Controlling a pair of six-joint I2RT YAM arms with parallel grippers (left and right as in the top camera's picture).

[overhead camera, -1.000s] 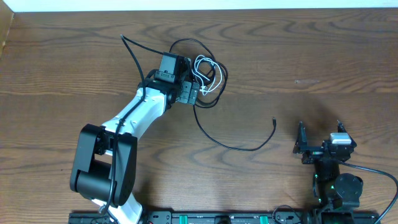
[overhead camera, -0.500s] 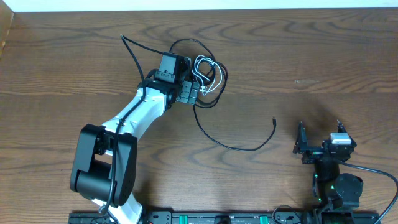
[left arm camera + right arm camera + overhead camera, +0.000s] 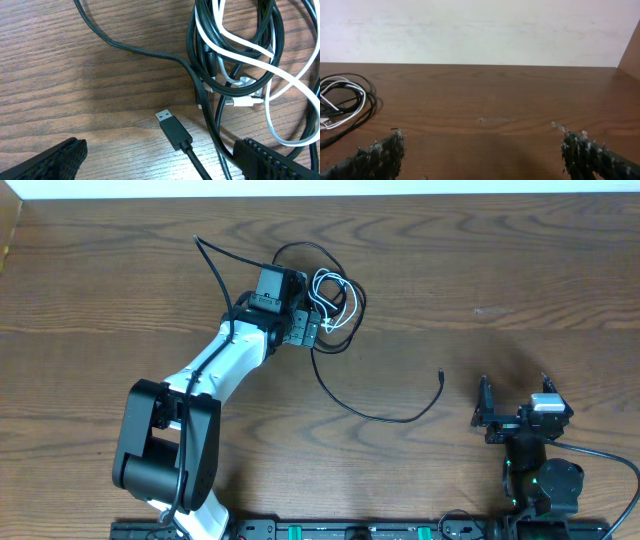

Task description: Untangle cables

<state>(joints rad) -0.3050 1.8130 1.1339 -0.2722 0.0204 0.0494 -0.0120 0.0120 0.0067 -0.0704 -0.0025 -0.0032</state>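
The left gripper (image 3: 160, 151) stood wide open with nothing between its jaws; in its wrist view black cables and wood showed through the gap. It was low over the brown wood-grain table (image 3: 500, 260).

Just beyond that gap, toward 12 o'clock, lay a black rectangular USB plug with a blue tongue (image 3: 172, 131), loose on the wood. At 1 o'clock from it sat the knot: several turns of the long thin black cable (image 3: 135, 50), with the shorter thin white cord (image 3: 240, 42) woven over and under them.

From overhead, the left gripper (image 3: 305, 330) sat at the bundle's 9 o'clock edge. The white cord (image 3: 335, 290) was wholly inside the black loops. One tail of the black cable (image 3: 375, 417) swept out toward 4 o'clock and ended in a small plug (image 3: 441, 373).

The right gripper (image 3: 514, 392) was parked well apart, at 4 o'clock on the table, jaws likewise spread and empty (image 3: 480, 137). The tangle lay at its 10 o'clock.

The main risk, as I judged it, was a blind pinch. Black and white strands crossed so closely that closing there could catch both. Lifting would then haul the whole bundle, or cinch the crossings tighter. With nothing pinning the black loops, any pull on the white cord might simply drag everything across the wood. A jaw could also land on the USB plug and skid it away.
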